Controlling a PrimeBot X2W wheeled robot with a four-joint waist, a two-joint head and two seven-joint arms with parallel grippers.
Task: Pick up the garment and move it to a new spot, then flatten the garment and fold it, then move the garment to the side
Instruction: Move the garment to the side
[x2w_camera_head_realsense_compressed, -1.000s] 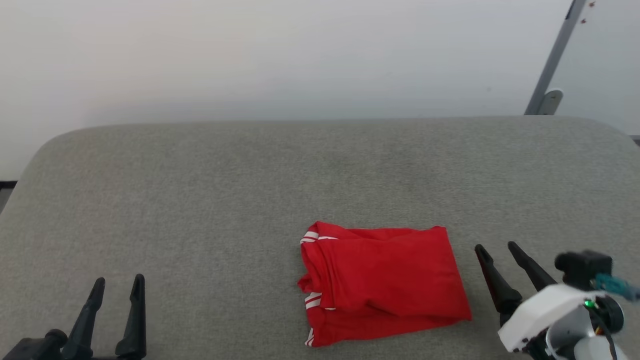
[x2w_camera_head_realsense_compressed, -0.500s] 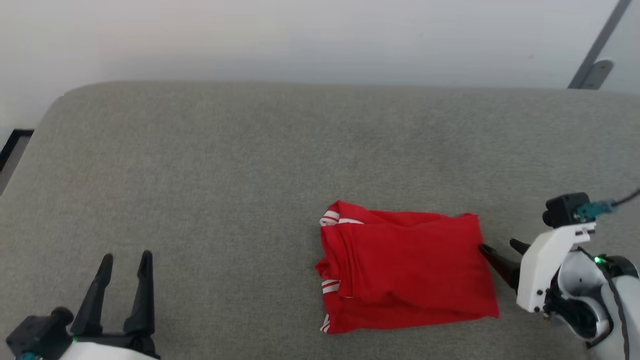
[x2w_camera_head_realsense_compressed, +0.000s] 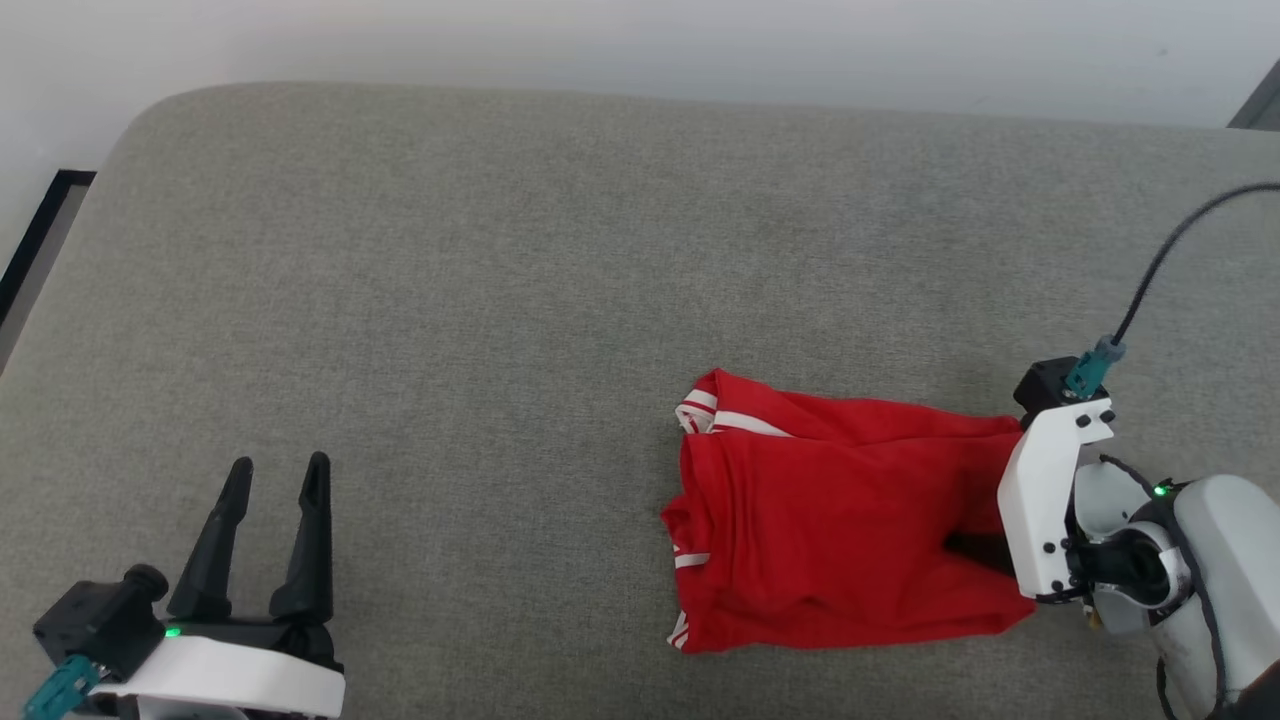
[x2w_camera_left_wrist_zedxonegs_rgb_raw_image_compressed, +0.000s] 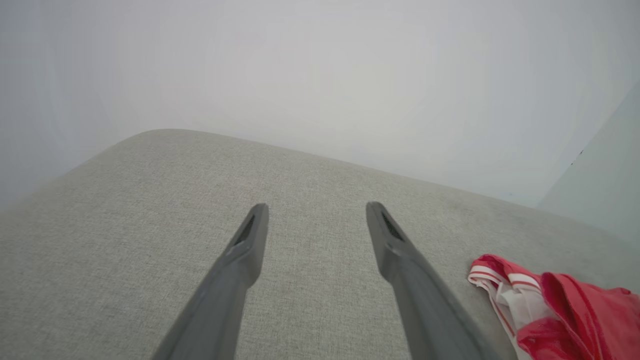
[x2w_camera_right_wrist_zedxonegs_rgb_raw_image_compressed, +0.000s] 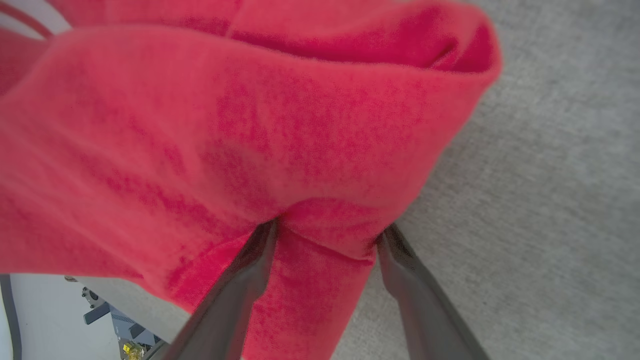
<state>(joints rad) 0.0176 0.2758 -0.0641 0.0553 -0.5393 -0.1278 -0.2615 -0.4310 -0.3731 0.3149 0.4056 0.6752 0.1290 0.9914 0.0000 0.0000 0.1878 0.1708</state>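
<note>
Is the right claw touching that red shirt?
Touching. In the right wrist view the garment bunches between the fingers of the right gripper, pressing against both.

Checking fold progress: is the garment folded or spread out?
Folded: the garment lies as a compact layered rectangle, striped trim doubled along one edge.

We see a grey fabric surface (x2w_camera_head_realsense_compressed: 500, 300) spreading wide, with a pale wall (x2w_camera_head_realsense_compressed: 600, 40) at twelve o'clock.
</note>
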